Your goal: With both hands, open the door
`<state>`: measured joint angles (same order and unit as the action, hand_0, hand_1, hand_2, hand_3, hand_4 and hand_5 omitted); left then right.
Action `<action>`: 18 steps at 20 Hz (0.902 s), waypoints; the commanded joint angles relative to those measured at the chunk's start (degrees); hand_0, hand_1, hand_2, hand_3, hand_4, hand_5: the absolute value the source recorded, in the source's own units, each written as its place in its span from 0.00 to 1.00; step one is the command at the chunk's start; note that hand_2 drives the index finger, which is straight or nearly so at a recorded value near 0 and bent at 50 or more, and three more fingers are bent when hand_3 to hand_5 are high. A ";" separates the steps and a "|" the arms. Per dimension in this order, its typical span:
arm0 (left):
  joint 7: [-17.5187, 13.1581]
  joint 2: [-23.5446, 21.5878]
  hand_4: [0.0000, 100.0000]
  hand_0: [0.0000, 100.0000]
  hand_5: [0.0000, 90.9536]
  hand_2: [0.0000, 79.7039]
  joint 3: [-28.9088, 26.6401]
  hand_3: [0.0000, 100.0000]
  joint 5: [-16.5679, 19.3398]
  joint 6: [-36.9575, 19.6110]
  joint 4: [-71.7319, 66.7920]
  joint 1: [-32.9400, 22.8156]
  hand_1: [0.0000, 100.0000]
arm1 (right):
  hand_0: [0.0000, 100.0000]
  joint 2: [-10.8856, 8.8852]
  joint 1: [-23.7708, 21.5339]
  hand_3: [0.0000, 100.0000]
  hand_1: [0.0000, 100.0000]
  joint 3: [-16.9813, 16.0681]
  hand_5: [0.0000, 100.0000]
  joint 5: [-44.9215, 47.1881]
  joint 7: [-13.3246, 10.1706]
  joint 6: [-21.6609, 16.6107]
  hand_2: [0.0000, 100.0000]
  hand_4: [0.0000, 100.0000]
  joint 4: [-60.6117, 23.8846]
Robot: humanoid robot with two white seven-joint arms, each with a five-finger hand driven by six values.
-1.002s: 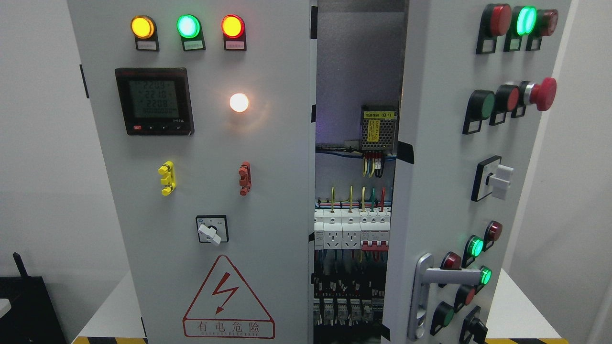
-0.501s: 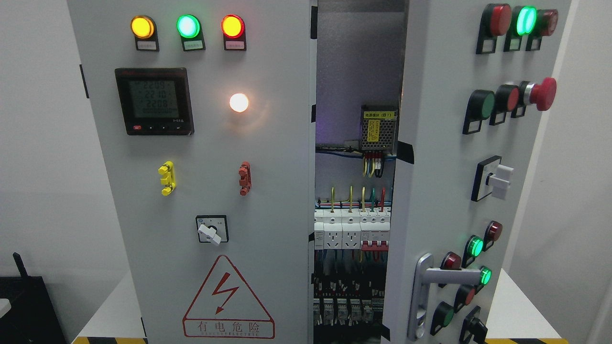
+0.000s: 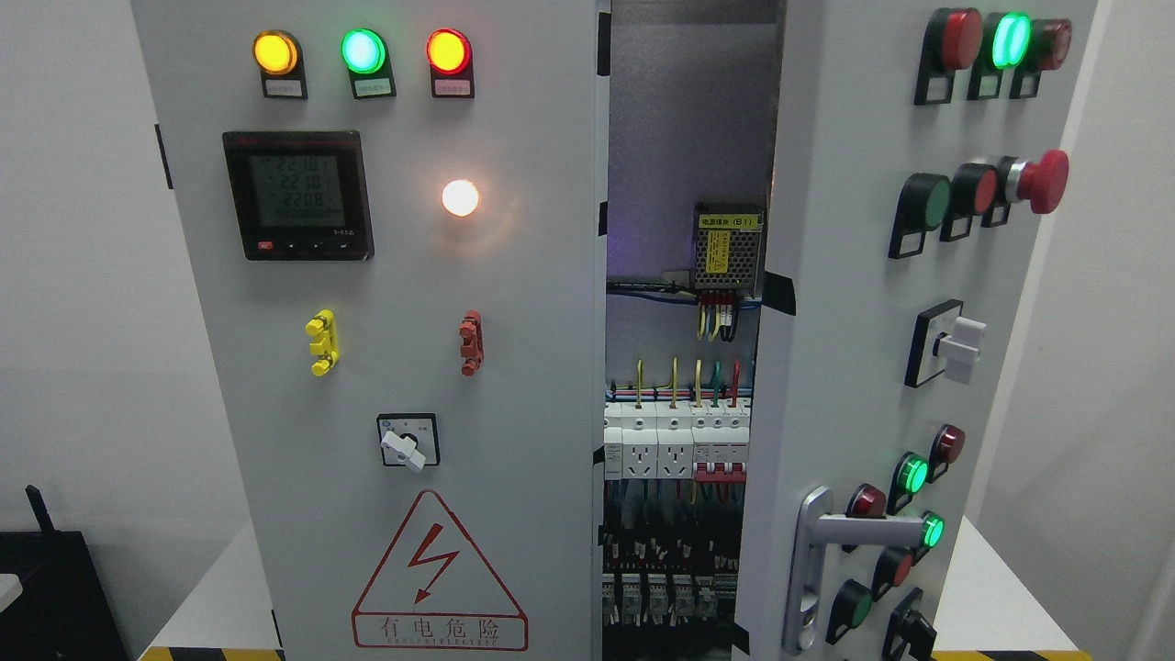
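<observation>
A grey electrical cabinet fills the head view. Its right door [image 3: 854, 367] stands swung partly outward, carrying buttons, lamps and a silver lever handle [image 3: 831, 551] near its lower edge. The left door [image 3: 514, 303] is flush with the cabinet front, with four lit lamps [image 3: 363, 50], a digital meter [image 3: 298, 195] and a rotary switch [image 3: 408, 442]. Between the doors a gap shows the inside [image 3: 684, 275]: a power supply [image 3: 727, 246], coloured wires and rows of breakers [image 3: 675, 445]. Neither of my hands nor arms shows anywhere.
The cabinet stands on a white table [image 3: 996, 597] with yellow-black tape [image 3: 207, 654] at the front edge. A black box with an antenna [image 3: 50, 588] sits at the lower left. White walls lie on both sides.
Nothing in view has moved apart from a very slight shift of the view; the meter digits flicker.
</observation>
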<state>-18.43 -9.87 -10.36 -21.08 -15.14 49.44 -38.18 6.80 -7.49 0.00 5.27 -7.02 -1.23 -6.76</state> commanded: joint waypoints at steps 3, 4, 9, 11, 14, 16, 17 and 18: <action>-4.93 -25.96 0.00 0.00 0.00 0.00 -18.88 0.00 -35.22 -12.73 39.49 -16.74 0.00 | 0.39 0.05 -0.07 0.00 0.00 -1.06 0.00 0.00 -0.01 0.00 0.00 0.00 0.00; -6.86 -28.16 0.00 0.00 0.00 0.00 -21.52 0.00 -38.65 -12.73 39.85 -17.62 0.00 | 0.39 0.05 0.02 0.00 0.00 -1.06 0.00 0.00 -0.01 0.00 0.00 0.00 0.00; -14.34 -41.34 0.00 0.00 0.00 0.00 -30.41 0.00 -55.27 -12.73 41.08 -22.55 0.00 | 0.39 -0.03 -0.07 0.00 0.00 -1.06 0.00 0.00 -0.01 0.00 0.00 0.00 0.00; -16.36 -45.39 0.00 0.00 0.00 0.00 -31.99 0.00 -58.36 -12.73 41.17 -22.91 0.00 | 0.39 -0.03 0.02 0.00 0.00 -1.06 0.00 0.00 -0.01 0.00 0.00 0.00 0.00; -19.00 -50.58 0.00 0.00 0.00 0.00 -33.23 0.00 -61.70 -12.64 41.00 -22.91 0.00 | 0.39 0.05 -0.07 0.00 0.00 -1.14 0.00 0.00 -0.01 0.00 0.00 0.00 0.00; -20.23 -53.57 0.00 0.00 0.00 0.00 -33.23 0.00 -62.06 -12.64 41.35 -22.91 0.00 | 0.39 -0.03 0.02 0.00 0.00 -1.06 0.00 0.00 -0.01 0.00 0.00 0.00 0.00; -20.33 -54.98 0.00 0.00 0.00 0.00 -33.23 0.00 -62.06 -12.64 41.61 -22.91 0.00 | 0.39 -0.03 -0.07 0.00 0.00 -1.06 0.00 0.00 -0.01 0.00 0.00 0.00 0.00; -20.33 -56.56 0.00 0.00 0.00 0.00 -33.23 0.00 -62.06 -12.64 41.53 -22.91 0.00 | 0.39 -0.03 0.02 0.00 0.00 -1.14 0.00 0.00 -0.01 0.00 0.00 0.00 0.00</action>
<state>-37.65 -45.73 -34.37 -77.28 -27.76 82.25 -59.60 6.81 -7.50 0.00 5.27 -7.02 -1.23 -6.76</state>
